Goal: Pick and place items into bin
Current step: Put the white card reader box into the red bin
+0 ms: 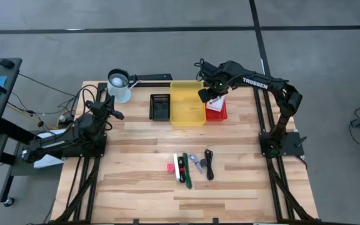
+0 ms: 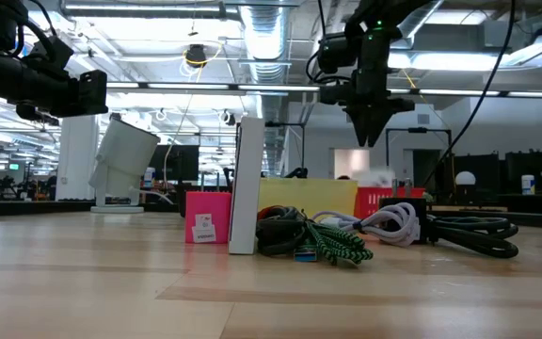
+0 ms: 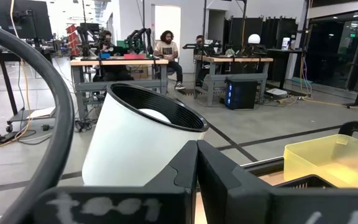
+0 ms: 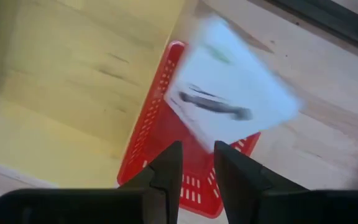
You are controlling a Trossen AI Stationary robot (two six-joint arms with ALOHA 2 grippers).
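The right hand [image 1: 209, 95] hangs above the red bin [image 1: 217, 110], beside the yellow bin [image 1: 188, 103], its fingers slightly apart and holding nothing; below it a white flat piece [image 4: 229, 87] with a dark mark appears, blurred, to be dropping into the red bin. It looks to overhang the rim, so it may catch there and tip onto the tabletop [image 1: 142, 150]. The left hand [image 1: 108, 107] waits pressed together near the white cup [image 1: 119, 84]. The remaining items, among them the black coiled cable [image 1: 209, 164], green-and-black braided cord and pink-red cube [image 1: 170, 167], lie well apart from the bins.
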